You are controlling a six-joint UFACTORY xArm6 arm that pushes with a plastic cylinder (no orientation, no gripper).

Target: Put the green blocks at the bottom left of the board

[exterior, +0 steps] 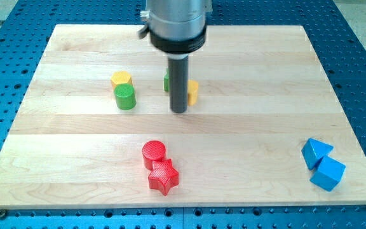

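Observation:
A green cylinder (125, 97) stands upper left of the board's middle, touching a yellow block (121, 79) just above it. A second green block (167, 82) is mostly hidden behind my rod; only a sliver shows at the rod's left. A yellow block (193, 92) peeks out at the rod's right. My tip (179, 111) rests on the board just below these two half-hidden blocks, about 85 px to the right of the green cylinder.
A red cylinder (154, 152) and a red star block (163, 177) touch each other near the bottom centre. Two blue blocks (316, 152) (328, 173) sit at the bottom right. The wooden board (56, 159) lies on a blue perforated table.

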